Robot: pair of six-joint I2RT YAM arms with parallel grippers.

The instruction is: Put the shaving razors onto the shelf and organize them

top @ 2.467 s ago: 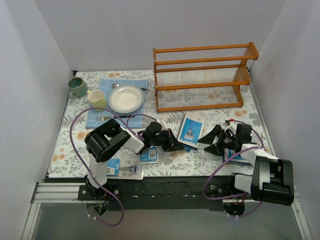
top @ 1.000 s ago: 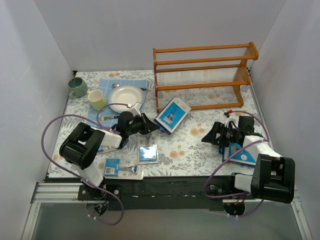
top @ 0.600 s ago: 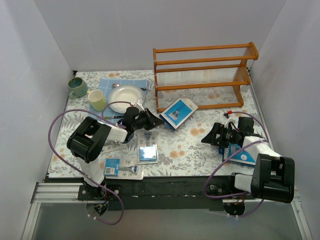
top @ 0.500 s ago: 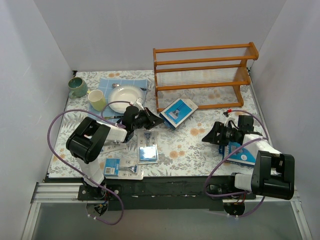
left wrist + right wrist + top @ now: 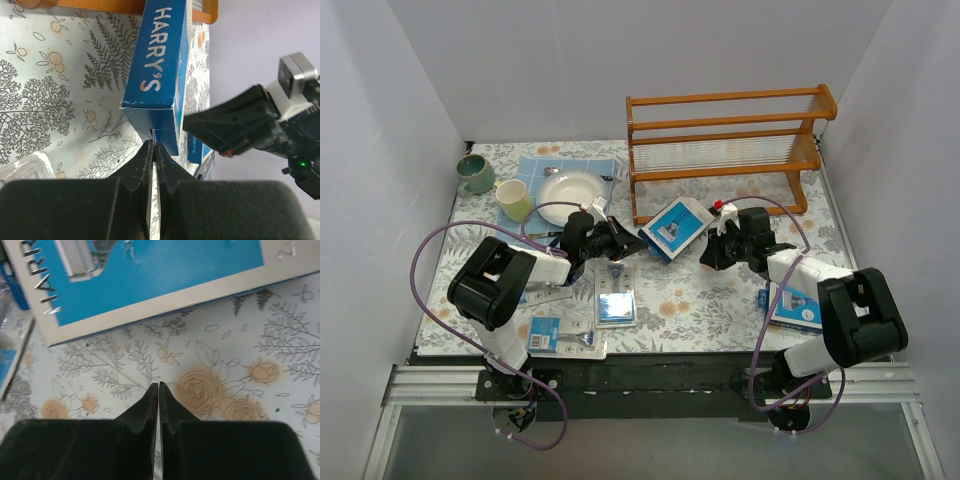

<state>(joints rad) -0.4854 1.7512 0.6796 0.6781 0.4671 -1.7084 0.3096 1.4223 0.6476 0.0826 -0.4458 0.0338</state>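
My left gripper is shut on the lower edge of a blue-and-white shaving razor pack, held tilted just in front of the shelf. In the left wrist view the jaws pinch the thin edge of that pack. My right gripper sits just right of the pack, shut with nothing between its fingers; the pack's face fills the top of its view. Other razor packs lie on the table at centre, front left and under the right arm.
A white plate rests on a blue cloth at the left, with a fork at the cloth's near edge. A green cup and a pale yellow cup stand beside it. White walls close in the table.
The right arm swung left from the right side to beside the held pack, and its jaws went from open to shut. The left gripper kept the pack, moving left and up towards the shelf.
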